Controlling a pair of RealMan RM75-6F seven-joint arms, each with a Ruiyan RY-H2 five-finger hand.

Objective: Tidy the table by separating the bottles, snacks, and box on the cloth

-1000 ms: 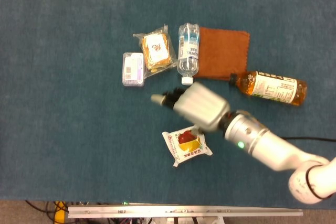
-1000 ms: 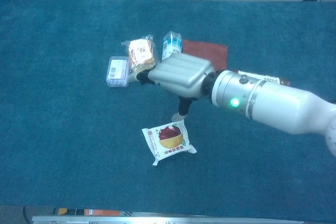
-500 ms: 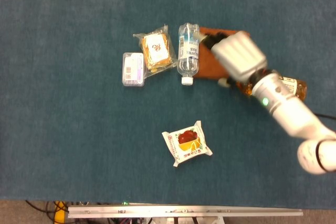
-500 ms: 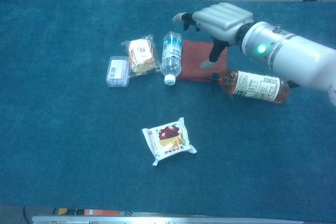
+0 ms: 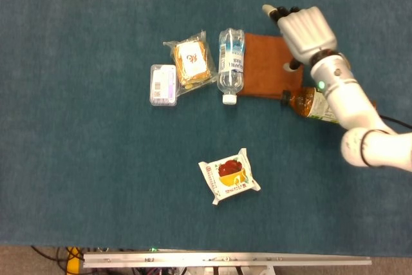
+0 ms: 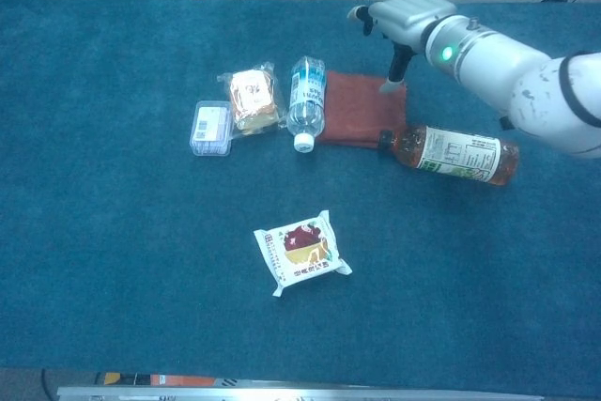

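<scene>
Caution: right hand [image 5: 308, 30] hovered empty, fingers loosely apart, over cloth [image 5: 264, 62]
A low sweep risked rolling tea bottle [image 6: 455, 153]

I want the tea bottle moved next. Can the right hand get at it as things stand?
Probably yes. The right hand is empty, above the far edge of the brown cloth, and the tea bottle lies just beside, under its forearm, with nothing on or against it.

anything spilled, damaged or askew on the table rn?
No spills or damage. Both bottles lie on their sides: the clear water bottle along the brown cloth's left edge, the amber tea bottle at its near right corner. Nothing sits fully on the cloth.
</scene>
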